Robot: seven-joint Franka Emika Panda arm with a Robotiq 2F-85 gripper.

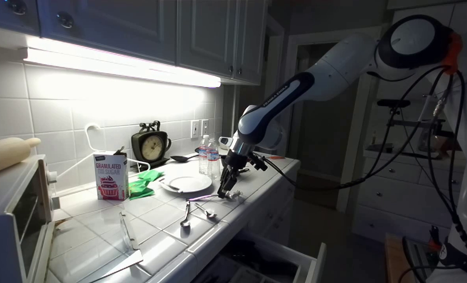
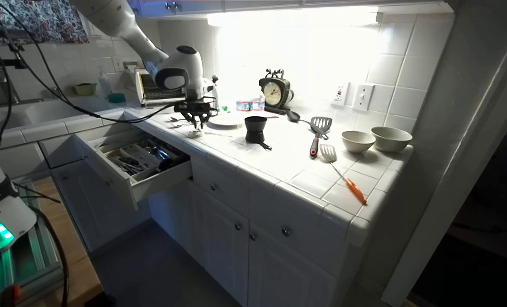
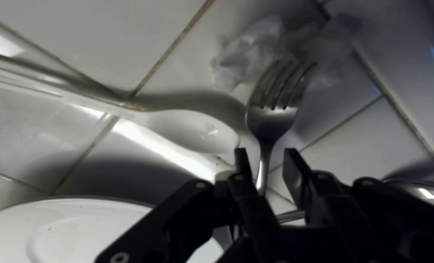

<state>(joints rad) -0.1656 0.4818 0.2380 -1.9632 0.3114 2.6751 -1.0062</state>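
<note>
My end effector (image 3: 266, 160) hangs low over the table (image 1: 158, 214), its two fingers spread wider than the handle of the one metal fork (image 3: 271, 118) that runs between them. The fork's tines point toward one crumpled whitish scrap (image 3: 248, 51). One white spoon (image 3: 198, 133) lies with its bowl just beside the fork. Farther out I count two metal spoons (image 1: 185, 222), one white plate (image 1: 192, 183), two water bottles (image 1: 213, 159) and one box of granulated sugar (image 1: 107, 179). In an exterior view, two bowls (image 2: 357, 141) stand near two slotted turners (image 2: 354, 189).
</note>
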